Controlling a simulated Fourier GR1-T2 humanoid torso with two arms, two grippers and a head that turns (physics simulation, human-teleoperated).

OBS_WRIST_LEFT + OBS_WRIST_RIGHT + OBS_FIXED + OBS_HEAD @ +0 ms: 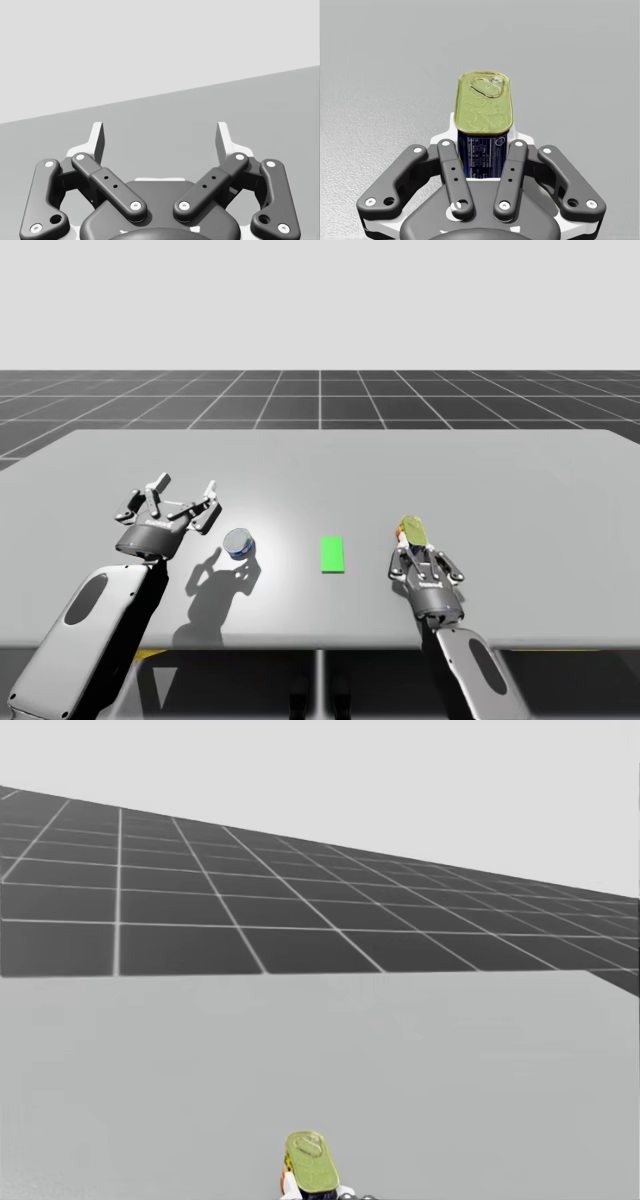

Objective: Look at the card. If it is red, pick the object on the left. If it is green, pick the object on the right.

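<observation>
Gripping the yellow-lidded rectangular tin [483, 112] in my right gripper [482, 145], fingers clamping both its sides; my left gripper [161, 137] is just hanging wide open, holding nothing.

Glossy, gold-green embossed metal on the lid of the oblong can [483, 107], with a dark printed wrap. Matt, faintly grainy grey on the table [520, 480]; flat matt green on the card [332, 554]. Smooth matt dark links, bright pins on the left gripper [160, 135].
</observation>
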